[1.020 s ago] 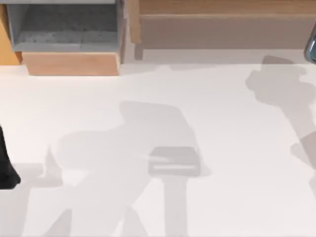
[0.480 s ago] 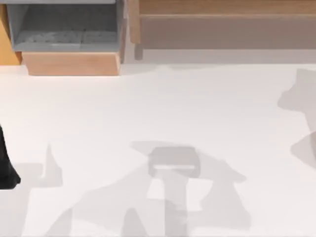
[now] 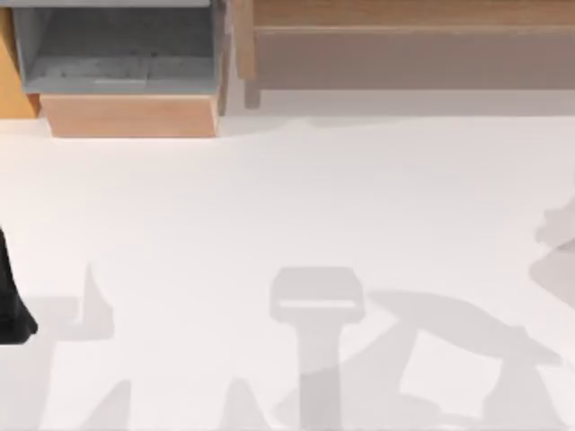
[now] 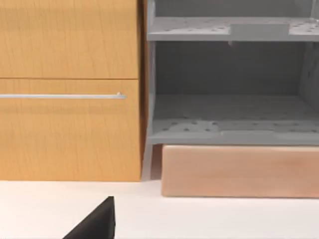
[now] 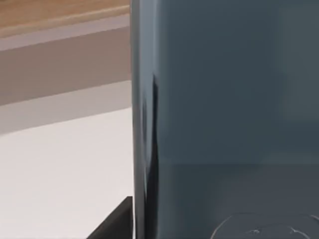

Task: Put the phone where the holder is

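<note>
Phone: the phone (image 5: 224,114) stands upright right up against the right wrist camera, taking the right half of that frame. Its long dark rim runs down the middle of the frame, and it is raised off the bench (image 3: 269,197).
Right end effector: closed on the phone, as I judge it. The right end effector's finger (image 5: 115,223) shows as a dark wedge at the lower centre of the frame, touching the phone's rim. The far side of the grip is hidden behind the phone.
Step in hand: carrying the phone toward the holder, by my reading.
Holder: no holder can be made out; the pale grey shape with a lighter slot across it is a shadow. The shadow lies low and centre in the top view, flat on the bench.
Doing it well:
- Keep the phone upright and the grip firm.
- Bring it in over the holder.
- Line its lower edge up with the holder before lowering.
- Descend slowly; a glossy flat body may slip if it is knocked.
Left arm: the left arm (image 3: 9,301) is parked at the lower left edge of the top view.
Far end:
- A wooden block (image 3: 130,115) and a grey shelf (image 3: 117,54) sit at the upper left of the top view.
- A long wooden board (image 3: 413,45) lies at the upper right.
</note>
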`<state>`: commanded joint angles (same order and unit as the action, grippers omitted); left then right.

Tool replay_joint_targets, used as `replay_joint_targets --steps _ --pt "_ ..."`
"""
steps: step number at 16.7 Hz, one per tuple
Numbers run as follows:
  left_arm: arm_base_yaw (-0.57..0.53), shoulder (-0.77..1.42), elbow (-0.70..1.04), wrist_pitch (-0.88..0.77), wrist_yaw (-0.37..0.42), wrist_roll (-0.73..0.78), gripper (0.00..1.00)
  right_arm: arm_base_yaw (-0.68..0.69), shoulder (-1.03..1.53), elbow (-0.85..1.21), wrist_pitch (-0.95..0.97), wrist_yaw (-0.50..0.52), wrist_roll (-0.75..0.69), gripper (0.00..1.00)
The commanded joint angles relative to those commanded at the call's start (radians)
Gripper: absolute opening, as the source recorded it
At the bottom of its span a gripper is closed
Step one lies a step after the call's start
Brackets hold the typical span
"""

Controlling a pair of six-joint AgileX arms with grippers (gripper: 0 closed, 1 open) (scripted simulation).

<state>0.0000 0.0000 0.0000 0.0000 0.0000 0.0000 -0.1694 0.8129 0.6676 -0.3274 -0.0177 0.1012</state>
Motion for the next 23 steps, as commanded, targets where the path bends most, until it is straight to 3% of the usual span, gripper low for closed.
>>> replay_joint_targets --steps 7,16,23 --pt "0.0 0.0 0.0 0.0 0.0 0.0 1.0 -0.011 -0.118 -0.213 0.106 0.021 -0.091 0.0" --pt "0.0 0.0 0.0 0.0 0.0 0.0 1.0 -0.009 -0.107 -0.205 0.119 0.023 -0.095 0.0" --pt "0.0 0.0 0.0 0.0 0.0 0.0 1.0 0.005 0.065 -0.203 0.262 0.048 -0.112 0.0"
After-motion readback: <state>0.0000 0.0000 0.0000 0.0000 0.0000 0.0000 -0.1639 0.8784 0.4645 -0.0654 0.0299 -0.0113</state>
